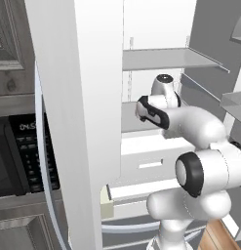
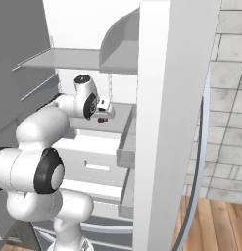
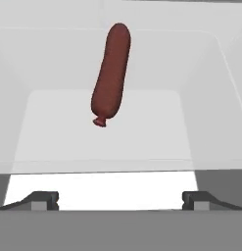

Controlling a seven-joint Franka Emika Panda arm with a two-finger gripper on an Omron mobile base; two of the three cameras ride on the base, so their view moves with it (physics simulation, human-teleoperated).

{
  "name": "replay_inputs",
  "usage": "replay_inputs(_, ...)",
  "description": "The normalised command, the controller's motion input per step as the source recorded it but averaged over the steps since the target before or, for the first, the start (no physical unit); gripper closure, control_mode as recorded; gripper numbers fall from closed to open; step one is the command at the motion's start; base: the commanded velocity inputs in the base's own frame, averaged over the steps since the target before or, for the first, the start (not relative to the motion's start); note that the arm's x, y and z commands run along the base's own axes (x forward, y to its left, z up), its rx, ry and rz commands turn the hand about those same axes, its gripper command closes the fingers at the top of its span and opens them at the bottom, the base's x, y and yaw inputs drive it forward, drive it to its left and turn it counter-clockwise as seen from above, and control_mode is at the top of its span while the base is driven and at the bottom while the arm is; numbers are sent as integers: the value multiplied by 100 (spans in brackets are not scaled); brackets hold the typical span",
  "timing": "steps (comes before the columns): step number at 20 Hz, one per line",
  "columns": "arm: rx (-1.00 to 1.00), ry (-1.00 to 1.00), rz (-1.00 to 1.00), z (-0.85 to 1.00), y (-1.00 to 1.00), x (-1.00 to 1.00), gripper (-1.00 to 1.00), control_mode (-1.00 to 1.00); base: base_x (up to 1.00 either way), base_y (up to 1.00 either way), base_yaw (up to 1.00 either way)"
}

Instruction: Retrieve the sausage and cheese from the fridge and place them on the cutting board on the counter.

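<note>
While the two base views look at the arm from behind, the hand view looks straight along the gripper [image 3: 120, 200], whose two dark finger tips [image 3: 43, 199] stand wide apart with nothing between them. Past them lies the sausage [image 3: 110, 73], dark red-brown, on a see-through grey shelf above a white drawer and well apart from the tips. Its knotted end points toward the gripper. From the left base view, the fridge [image 1: 156, 58] stands open and its white door hides much of the inside. The black microwave [image 1: 24, 156] shows left of that door, partly cut off. From the right base view, the hand reaches in over a grey shelf [image 2: 120, 115].
</note>
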Motion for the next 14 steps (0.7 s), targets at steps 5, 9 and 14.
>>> replay_inputs(5,5,2,-8,-18,0,51,-100,-100,0,0,0)
replay_inputs(9,1,0,-14,-18,9,48,-100,-100,0,0,0)
replay_inputs(14,0,0,-12,-37,9,45,-100,-100,0,0,0)
